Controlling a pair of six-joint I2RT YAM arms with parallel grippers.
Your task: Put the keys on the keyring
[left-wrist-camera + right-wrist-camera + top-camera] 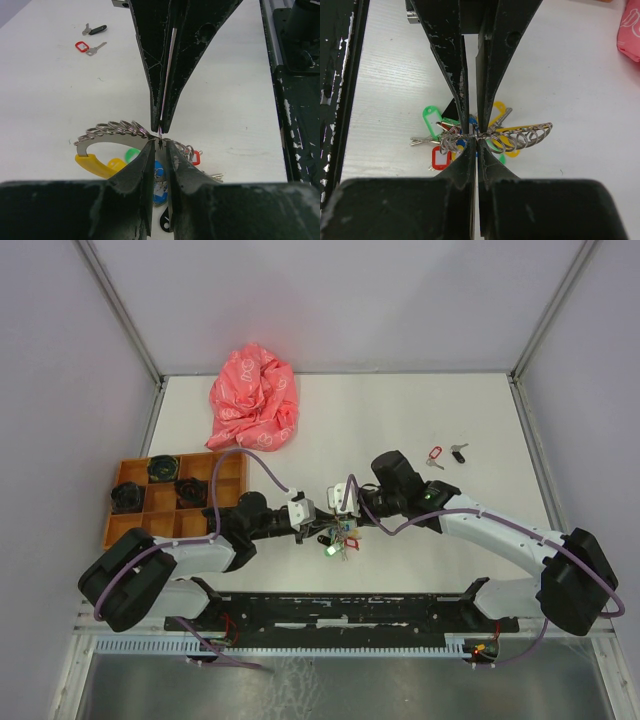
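Your right pincer (470,135) is clamped on the silver wire keyring (520,136) by the near edge of the worktop (400,410), left pincer (159,145) nearly closed (can't tell if gripping), while the red-headed silver key (434,455) and black-headed silver key (458,451) lie toward the far-right corner, nearer your right arm (500,530).

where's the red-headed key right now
In the top view the red-headed key lies on the right half of the table, just left of the black-headed key and beyond the right arm.
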